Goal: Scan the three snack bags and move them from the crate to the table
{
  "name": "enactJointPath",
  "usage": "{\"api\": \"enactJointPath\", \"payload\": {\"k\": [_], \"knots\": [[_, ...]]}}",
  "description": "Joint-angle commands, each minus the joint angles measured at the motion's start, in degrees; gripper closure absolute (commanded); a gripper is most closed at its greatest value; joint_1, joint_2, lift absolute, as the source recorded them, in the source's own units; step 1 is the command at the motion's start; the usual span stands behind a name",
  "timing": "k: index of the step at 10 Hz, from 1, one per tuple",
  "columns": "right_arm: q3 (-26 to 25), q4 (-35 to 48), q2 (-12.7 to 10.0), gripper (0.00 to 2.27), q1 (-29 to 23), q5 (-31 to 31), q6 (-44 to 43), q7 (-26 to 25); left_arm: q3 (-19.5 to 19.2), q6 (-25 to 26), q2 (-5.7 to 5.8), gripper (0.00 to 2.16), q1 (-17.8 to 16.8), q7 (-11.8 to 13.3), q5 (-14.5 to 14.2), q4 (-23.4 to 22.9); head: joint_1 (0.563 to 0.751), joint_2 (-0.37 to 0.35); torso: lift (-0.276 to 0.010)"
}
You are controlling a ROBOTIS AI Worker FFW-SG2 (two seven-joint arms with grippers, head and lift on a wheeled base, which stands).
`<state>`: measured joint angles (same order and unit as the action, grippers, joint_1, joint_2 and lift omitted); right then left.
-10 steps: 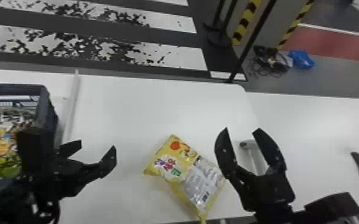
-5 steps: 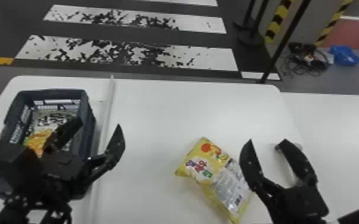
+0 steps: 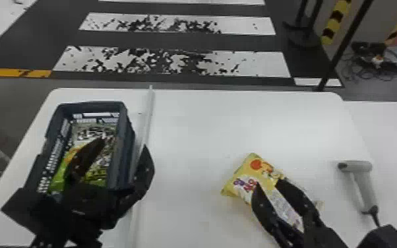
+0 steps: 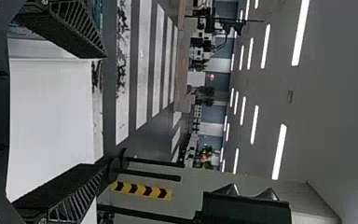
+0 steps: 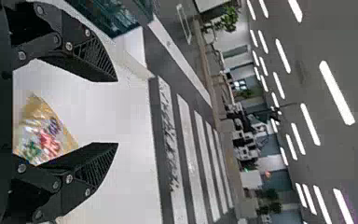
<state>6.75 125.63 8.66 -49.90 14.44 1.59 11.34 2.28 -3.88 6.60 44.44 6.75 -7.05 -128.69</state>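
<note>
In the head view my left gripper (image 3: 123,145) stands open over the crate (image 3: 125,132), one finger above the bags inside and the other past its right wall. A green-and-orange snack bag (image 3: 59,174) lies in the crate beside a black-and-white patterned bag (image 3: 104,130). My right gripper (image 3: 268,184) is open above the yellow snack bag (image 3: 240,173) on the table. The scanner (image 3: 361,184) lies to its right. In the left wrist view, the left gripper (image 4: 106,109) has nothing between its fingers. The right wrist view has the right gripper (image 5: 117,112) parted near the yellow bag (image 5: 42,135).
A pale strip (image 3: 145,128) runs along the white table (image 3: 191,132) just right of the crate. A dark block (image 3: 387,237) sits at the lower right by the scanner's cable end. Beyond the far edge stand posts (image 3: 339,46) on the floor.
The head view has swung left, bringing the whole crate into sight. My left gripper now overlaps the crate's interior, and the right gripper has come over the yellow bag from its right side.
</note>
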Motion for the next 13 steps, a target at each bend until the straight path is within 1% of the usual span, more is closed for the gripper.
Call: {"api": "enactJointPath", "payload": {"k": [1,2,3,4,5,6,7,8,9,10,12,13], "knots": [[3.18,-0.91,0.57,2.26,2.35,-0.90,7.34,0.00,-0.17,-0.20,-0.18,0.03,0.82,-0.16,0.02,-0.60,0.695,0.071,-0.062],[4.32,-1.53,1.10,2.26,3.41,-1.08,9.44,0.08,-0.26,-0.20,-0.18,0.03,1.00,-0.16,0.11,-0.34,0.695,0.126,-0.062],[5.64,-2.93,1.28,2.26,5.25,-0.90,12.78,0.52,-0.43,-0.20,-0.18,0.03,1.08,-0.25,0.11,-0.16,0.695,0.162,-0.062],[6.96,-6.36,1.01,2.26,8.06,-0.64,14.37,0.43,-0.43,-0.20,-0.18,0.03,1.08,-0.16,0.11,-0.16,0.695,0.179,-0.062],[7.58,-9.96,0.31,2.26,10.88,-0.99,15.42,0.00,-0.43,-0.02,-0.10,0.03,1.00,-0.16,0.11,-0.25,0.695,0.208,-0.062],[7.58,-12.78,-0.92,2.26,12.90,-1.17,16.30,-0.36,-0.35,0.15,0.17,0.03,0.64,0.10,0.11,-0.25,0.695,0.226,-0.062],[7.58,-14.27,-1.71,2.26,14.22,-2.05,16.30,-2.03,-0.17,0.68,0.87,0.03,0.03,0.72,-0.15,-0.16,0.695,0.228,-0.062],[7.31,-15.94,-3.03,2.26,16.76,-3.54,18.23,-3.61,-0.08,1.21,2.10,0.03,-0.23,0.98,-1.47,-0.34,0.695,0.216,-0.062],[7.40,-18.14,-3.73,2.26,20.81,-4.24,22.63,-5.01,-0.35,0.85,2.37,0.03,0.03,0.98,-1.73,-0.51,0.695,0.197,-0.062],[7.49,-19.63,-4.70,2.26,24.32,-5.83,28.78,-6.42,-0.78,0.33,2.37,0.03,0.64,1.07,-1.91,-0.60,0.695,0.192,-0.062],[7.31,-21.21,-5.14,2.25,28.10,-6.97,34.23,-10.11,-1.31,-0.38,2.37,0.03,1.00,1.33,-2.61,-0.60,0.695,0.180,-0.062],[6.26,-21.12,-5.14,2.25,28.54,-6.88,35.28,-11.25,-1.14,-0.38,2.37,0.03,1.08,1.42,-2.61,-0.69,0.695,0.168,-0.062]]}}
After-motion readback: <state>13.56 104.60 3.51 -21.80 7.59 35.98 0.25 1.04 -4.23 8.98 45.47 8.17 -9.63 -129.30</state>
